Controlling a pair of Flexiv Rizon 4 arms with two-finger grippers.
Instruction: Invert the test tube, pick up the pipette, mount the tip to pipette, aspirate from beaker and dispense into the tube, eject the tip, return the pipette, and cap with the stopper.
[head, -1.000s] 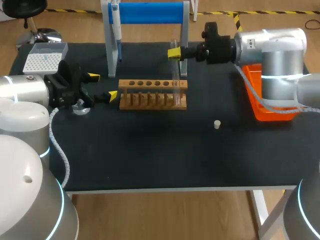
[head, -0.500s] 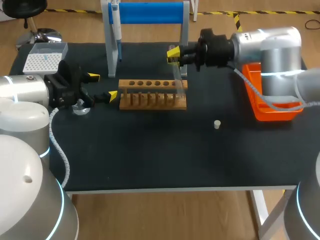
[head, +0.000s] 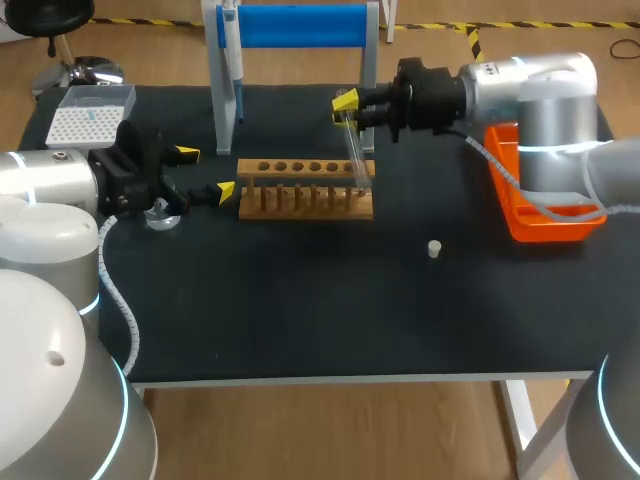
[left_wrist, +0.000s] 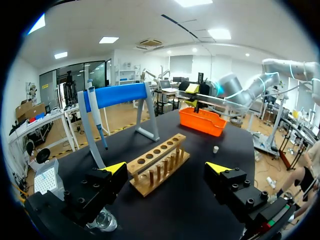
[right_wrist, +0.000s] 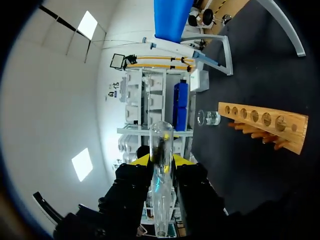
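Head view, clear test tube (head: 356, 157) tilted

The tube (head: 356, 155) is clear and glossy, like glass. The rack (head: 305, 190) is bare pale wood, matt. The surface (head: 300, 310) is matt black, cloth-like. The tray (head: 540, 228) is glossy orange plastic. The left tool (head: 205, 172) and right tool (head: 347, 107) are matt black with yellow plastic-looking tips. The right arm (head: 545, 95) has a smooth satin grey shell.

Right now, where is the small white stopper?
In the head view the stopper stands alone right of the middle, between the wooden rack and the orange tray, apart from both.
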